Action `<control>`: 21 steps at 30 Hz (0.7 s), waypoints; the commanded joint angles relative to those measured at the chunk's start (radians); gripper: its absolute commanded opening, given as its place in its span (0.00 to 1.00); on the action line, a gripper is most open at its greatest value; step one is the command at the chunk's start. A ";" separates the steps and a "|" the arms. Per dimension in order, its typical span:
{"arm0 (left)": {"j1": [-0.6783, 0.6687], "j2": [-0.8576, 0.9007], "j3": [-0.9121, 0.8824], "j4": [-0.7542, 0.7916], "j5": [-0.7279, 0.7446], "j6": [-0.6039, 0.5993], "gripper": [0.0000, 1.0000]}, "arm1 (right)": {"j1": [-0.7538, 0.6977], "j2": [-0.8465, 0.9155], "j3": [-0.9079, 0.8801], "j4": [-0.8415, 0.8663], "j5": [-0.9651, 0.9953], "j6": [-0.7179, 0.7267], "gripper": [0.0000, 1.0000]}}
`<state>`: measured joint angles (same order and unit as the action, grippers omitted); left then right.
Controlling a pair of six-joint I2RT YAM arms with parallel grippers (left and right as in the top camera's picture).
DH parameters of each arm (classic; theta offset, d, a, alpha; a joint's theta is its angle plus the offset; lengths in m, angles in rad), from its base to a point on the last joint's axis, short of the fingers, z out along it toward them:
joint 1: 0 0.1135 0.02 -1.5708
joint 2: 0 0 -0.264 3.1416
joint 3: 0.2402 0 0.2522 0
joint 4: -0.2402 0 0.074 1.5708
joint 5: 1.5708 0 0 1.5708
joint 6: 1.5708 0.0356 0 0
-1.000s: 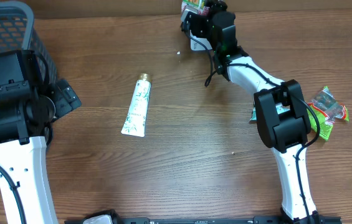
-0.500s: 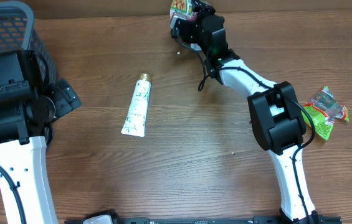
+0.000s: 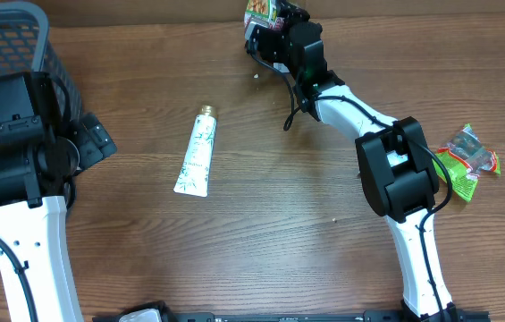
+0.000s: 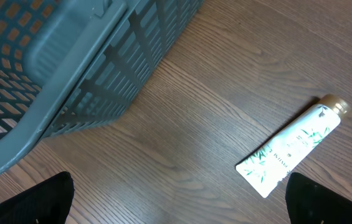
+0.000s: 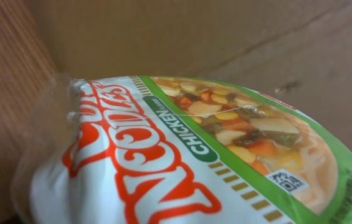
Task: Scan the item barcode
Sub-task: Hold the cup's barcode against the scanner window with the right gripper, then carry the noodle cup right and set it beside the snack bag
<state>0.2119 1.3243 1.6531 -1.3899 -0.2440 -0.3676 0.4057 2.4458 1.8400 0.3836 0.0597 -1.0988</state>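
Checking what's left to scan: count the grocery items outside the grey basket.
4: a white plastic tube with a gold cap lying mid-table; a white-and-green Cup Noodles container in the right gripper at the far edge; a blue packet under the right arm; crinkly green snack packaging at right, possibly several packets.

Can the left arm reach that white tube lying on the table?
Probably yes. The left gripper is open, and only bare table lies between it and the white tube.

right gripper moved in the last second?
Yes. The right gripper, carrying the cup noodles, shifted left toward the tube's side; the tube stayed put.
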 commanded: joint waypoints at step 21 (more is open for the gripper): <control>0.003 -0.004 -0.001 0.003 0.001 -0.014 1.00 | -0.194 -0.708 0.018 -1.074 -0.424 1.275 0.40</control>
<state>0.2119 1.3243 1.6531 -1.3899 -0.2440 -0.3676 0.2989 1.7687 1.8515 -0.6067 -0.2363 -0.1314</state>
